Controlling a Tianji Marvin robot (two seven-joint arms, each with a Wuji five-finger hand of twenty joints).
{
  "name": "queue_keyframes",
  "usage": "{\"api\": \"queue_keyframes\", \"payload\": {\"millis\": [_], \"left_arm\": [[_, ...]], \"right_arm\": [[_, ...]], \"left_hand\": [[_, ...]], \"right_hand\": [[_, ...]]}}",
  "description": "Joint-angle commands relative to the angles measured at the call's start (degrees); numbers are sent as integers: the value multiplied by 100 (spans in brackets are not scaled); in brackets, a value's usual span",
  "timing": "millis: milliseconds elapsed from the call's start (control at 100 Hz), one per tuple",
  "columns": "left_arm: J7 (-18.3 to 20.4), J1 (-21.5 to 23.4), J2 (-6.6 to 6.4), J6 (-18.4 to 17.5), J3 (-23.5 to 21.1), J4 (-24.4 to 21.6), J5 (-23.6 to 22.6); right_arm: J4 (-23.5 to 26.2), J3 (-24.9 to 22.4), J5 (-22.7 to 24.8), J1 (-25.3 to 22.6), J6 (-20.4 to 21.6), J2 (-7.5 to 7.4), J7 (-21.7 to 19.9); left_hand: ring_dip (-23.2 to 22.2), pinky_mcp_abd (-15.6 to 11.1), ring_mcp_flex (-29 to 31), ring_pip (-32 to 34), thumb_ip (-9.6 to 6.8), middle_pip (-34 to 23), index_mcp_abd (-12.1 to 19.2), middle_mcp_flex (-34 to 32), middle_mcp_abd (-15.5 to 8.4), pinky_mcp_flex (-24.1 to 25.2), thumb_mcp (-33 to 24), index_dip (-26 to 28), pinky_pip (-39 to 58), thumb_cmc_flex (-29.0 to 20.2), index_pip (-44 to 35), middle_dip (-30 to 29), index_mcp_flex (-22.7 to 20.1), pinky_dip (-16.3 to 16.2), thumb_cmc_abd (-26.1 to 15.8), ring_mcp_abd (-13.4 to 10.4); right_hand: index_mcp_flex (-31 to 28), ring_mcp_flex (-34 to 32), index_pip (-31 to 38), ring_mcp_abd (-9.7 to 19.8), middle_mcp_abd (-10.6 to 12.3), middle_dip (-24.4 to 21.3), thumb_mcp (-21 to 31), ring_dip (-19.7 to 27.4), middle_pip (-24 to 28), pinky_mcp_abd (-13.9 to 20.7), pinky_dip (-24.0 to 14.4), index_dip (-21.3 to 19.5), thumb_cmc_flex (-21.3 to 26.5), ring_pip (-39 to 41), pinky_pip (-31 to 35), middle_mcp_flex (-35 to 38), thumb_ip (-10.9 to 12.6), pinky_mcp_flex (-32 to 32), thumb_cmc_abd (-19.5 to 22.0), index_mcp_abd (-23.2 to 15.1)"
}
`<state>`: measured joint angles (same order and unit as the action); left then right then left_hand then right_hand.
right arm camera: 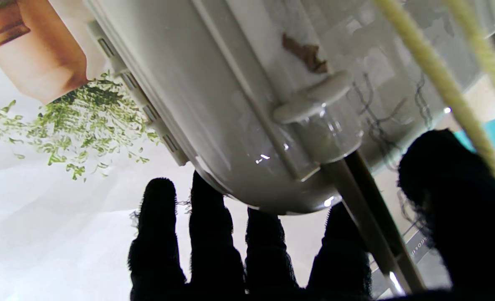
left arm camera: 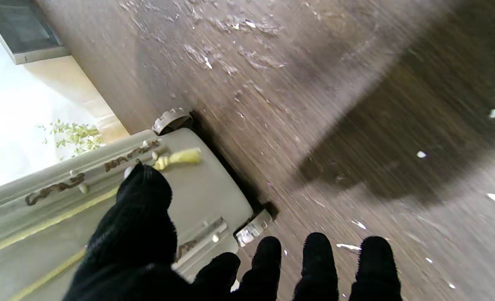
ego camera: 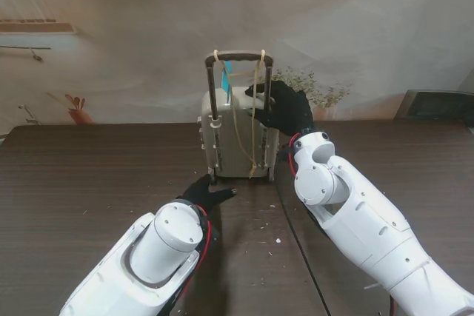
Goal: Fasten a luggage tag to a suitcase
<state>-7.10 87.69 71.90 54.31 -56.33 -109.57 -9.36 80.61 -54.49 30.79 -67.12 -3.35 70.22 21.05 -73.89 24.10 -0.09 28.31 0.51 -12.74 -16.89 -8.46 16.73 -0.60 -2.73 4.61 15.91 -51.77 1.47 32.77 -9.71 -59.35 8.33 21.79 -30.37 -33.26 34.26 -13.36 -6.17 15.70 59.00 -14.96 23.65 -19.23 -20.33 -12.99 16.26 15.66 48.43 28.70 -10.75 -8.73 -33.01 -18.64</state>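
A small grey hard-shell suitcase (ego camera: 238, 135) stands upright on its wheels at the middle of the dark wood-grain table (ego camera: 89, 183), its telescopic pull handle (ego camera: 238, 57) fully raised. A pale yellow cord (ego camera: 254, 109) is looped over the handle's top bar and hangs down the case's near face to a knotted end near the base. A turquoise luggage tag (ego camera: 227, 75) shows between the handle's two rods, just under the bar; how it is fastened I cannot tell.

My black-gloved right hand (ego camera: 284, 107) is wrapped around the suitcase's top right corner, fingers (right arm camera: 205, 234) curled over the far edge and thumb on the near side beside the right handle rod.

My black-gloved left hand (ego camera: 207, 192) lies nearer to me, at the foot of the case, released and grasping nothing, fingers spread over the table and thumb (left arm camera: 140, 209) reaching toward the case's lower face. Small pale scraps (ego camera: 266, 227) dot the table nearby.
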Motion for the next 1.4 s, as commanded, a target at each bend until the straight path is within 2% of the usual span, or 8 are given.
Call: {"api": "queue_keyframes", "payload": {"millis": [0, 260, 570, 830, 940, 1010, 1260, 1390], "left_arm": [[187, 99, -83, -80, -9, -157, -210], [216, 524, -226, -360, -284, -652, -498], [234, 563, -254, -472, -239, -779, -559], [160, 682, -273, -684, -285, -945, -689], [166, 807, -323, -871, -354, -1128, -847], [126, 961, -349, -1096, -436, -1279, -981], [150, 1759, -542, -2355, -1176, -1903, -1624], [363, 2260, -648, -3245, -1734, -2119, -1787]], "right_arm": [[-169, 23, 17, -151, 43, -9, -98], [-67, -81, 36, -213, 208, -47, -150], [53, -217, 47, -275, 487, -98, -241], [245, -444, 117, -417, 609, -120, -146], [402, -593, 146, -520, 612, -147, -168], [550, -724, 187, -633, 596, -180, -228], [1566, -1446, 226, -1559, 527, -341, -678], [2192, -1843, 320, -2211, 537, -426, -925]], "left_hand": [[-137, 208, 19, -57, -95, 114, -350, 95, -181, 56, 168, -137, -48, 202, 48, 181, 160, 9, -45, -60], [-184, 159, 16, -10, -113, -4, -269, 26, -174, 74, 150, 390, -55, 140, -68, 188, 185, -1, -6, -50], [17, -1, 19, -266, -113, 120, -240, 73, -195, 230, 164, 544, -129, 173, -58, 99, 185, 56, -2, -200], [1227, -100, 22, -1399, -120, 681, -165, 206, -310, 636, 194, 644, -613, 274, -52, -168, 122, 1037, 3, -677], [1717, -131, -16, -1854, -131, 936, -114, 233, -362, 776, 201, 661, -865, 332, -64, -367, 30, 1579, 17, -863], [1905, -91, -24, -1993, -144, 950, -82, 176, -374, 717, 195, 684, -1106, 352, -91, -432, -115, 2151, 66, -921], [1752, -53, 83, -1579, -183, 964, 219, -309, -396, 735, 132, 753, -920, 476, -368, -710, -930, 2287, 253, -928], [2389, -45, 180, -1590, -185, 989, 384, -536, -412, 633, 69, 727, -1022, 524, -583, -1003, -1231, 2568, 392, -1057]], "right_hand": [[71, -31, 228, 118, -71, 79, 44, 42, 487, 155, 78, -112, -141, 57, 75, 556, 90, 13, -168, 429], [844, 319, 33, 203, 1, 30, -216, 110, 337, 272, 168, -19, -528, -112, -51, -80, -33, 225, -304, 764], [1951, 1659, -187, 499, 97, -436, -707, 913, -581, 836, 1000, 324, -906, -1315, -898, -1358, -77, 1139, 26, 920], [2512, 1960, -188, 491, -82, -1369, -817, 1116, -2442, 938, 1427, 655, -978, -1649, -925, -1100, -78, 1420, 121, 1042], [2516, 1953, -180, 481, -104, -1469, -816, 1113, -2547, 945, 1444, 675, -982, -1646, -924, -1004, -76, 1428, 114, 1105], [2507, 1935, -172, 460, -111, -1485, -798, 1109, -2541, 949, 1451, 680, -979, -1641, -923, -970, -74, 1426, 99, 1136], [2025, 1559, -135, 273, -363, -1467, -792, 1060, -2469, 867, 1458, 681, -855, -1597, -857, -435, -72, 1179, -5, 1398], [1621, 1268, -201, 168, -497, -1420, -771, 1028, -2429, 775, 1465, 681, -844, -1562, -790, -80, -78, 969, -84, 1550]]}}
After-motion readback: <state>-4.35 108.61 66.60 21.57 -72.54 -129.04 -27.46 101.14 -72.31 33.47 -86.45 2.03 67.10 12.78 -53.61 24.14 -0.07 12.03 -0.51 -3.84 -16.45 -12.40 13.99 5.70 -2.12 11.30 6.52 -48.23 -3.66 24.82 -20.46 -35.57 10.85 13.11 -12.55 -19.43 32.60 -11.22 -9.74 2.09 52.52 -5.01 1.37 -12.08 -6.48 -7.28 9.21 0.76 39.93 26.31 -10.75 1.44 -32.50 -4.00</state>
